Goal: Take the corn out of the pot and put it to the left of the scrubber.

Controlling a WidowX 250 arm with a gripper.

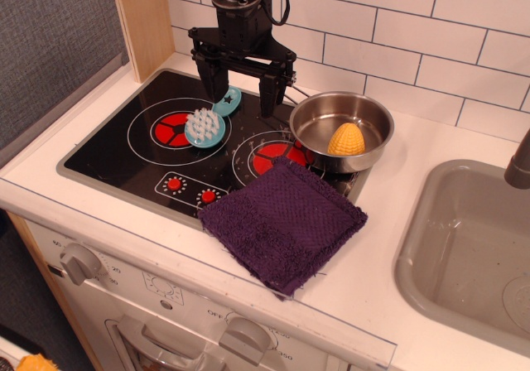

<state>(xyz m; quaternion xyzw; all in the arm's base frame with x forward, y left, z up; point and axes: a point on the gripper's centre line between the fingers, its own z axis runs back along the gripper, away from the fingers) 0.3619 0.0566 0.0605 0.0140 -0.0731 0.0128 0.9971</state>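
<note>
One corn (345, 139) piece sits inside the pot (313, 122), near the wall nearest the purple cloth, its long axis running up the picture with the narrow tip pointing at the tiled wall (414, 31). It is yellow-orange, cone-shaped and bumpy with kernels. Left of the pot, the gripper (242, 91) hangs spread wide with nothing between its fingers (269, 96), above the scrubber's handle end

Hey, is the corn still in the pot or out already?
In. The corn sits inside the pot; the open gripper hangs beside the scrubber.
</note>
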